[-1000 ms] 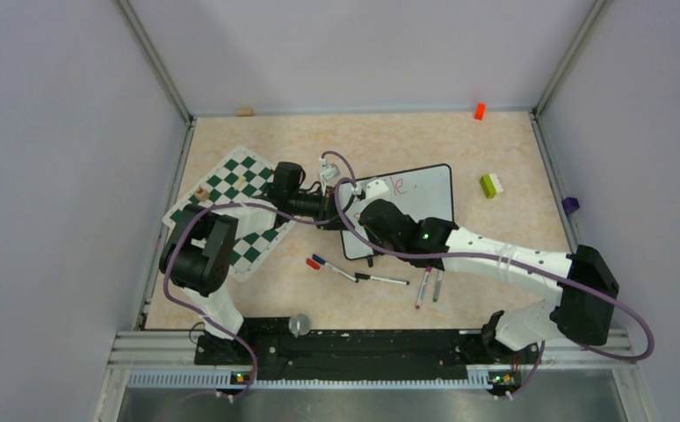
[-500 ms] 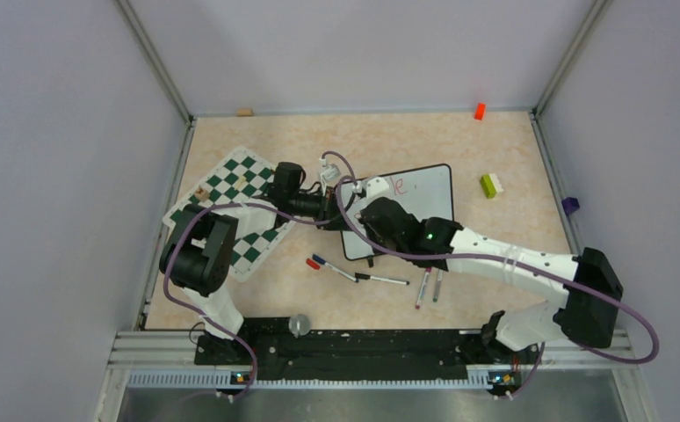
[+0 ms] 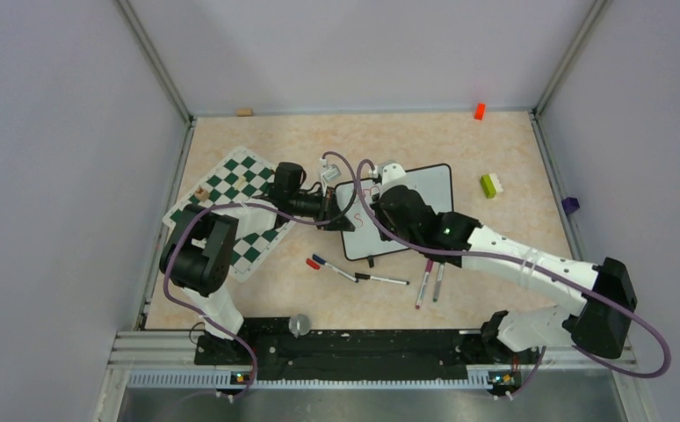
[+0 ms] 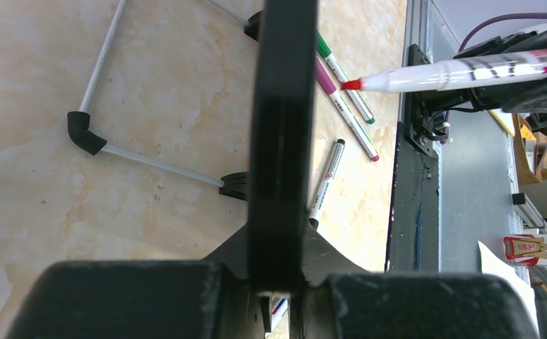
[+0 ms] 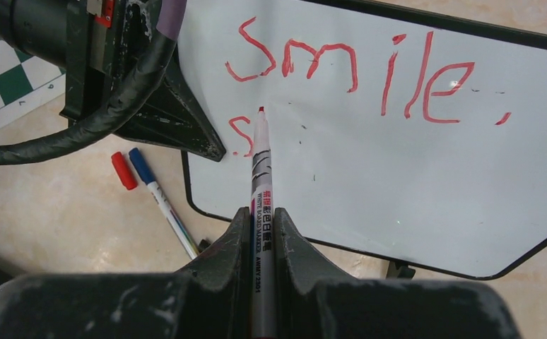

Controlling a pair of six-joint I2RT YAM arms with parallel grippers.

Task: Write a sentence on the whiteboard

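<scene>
The whiteboard [image 3: 430, 189] stands tilted on its feet at mid-table. My left gripper [image 3: 343, 214] is shut on its left edge; in the left wrist view that edge is a black bar [image 4: 285, 106] between the jaws of the left gripper [image 4: 283, 240]. Red lettering [image 5: 348, 70] on the board [image 5: 398, 176] reads "smile." with a single "s" [image 5: 241, 134] below it. My right gripper [image 5: 262, 219] is shut on a red marker [image 5: 261, 176]. The marker's tip is just right of that "s", close to the board. The right gripper also shows from above [image 3: 382, 195].
Loose markers lie in front of the board: a blue one with a red cap beside it [image 3: 332, 266], a black one [image 3: 382, 280], a pink one and a green one [image 3: 430, 283]. The chess mat [image 3: 240, 202] is at the left. Small blocks [image 3: 492, 185] [image 3: 479, 111] lie at the right.
My right gripper has risen and moved farther back over the board. A red "s" now shows on the board's second line. The left arm has not moved.
</scene>
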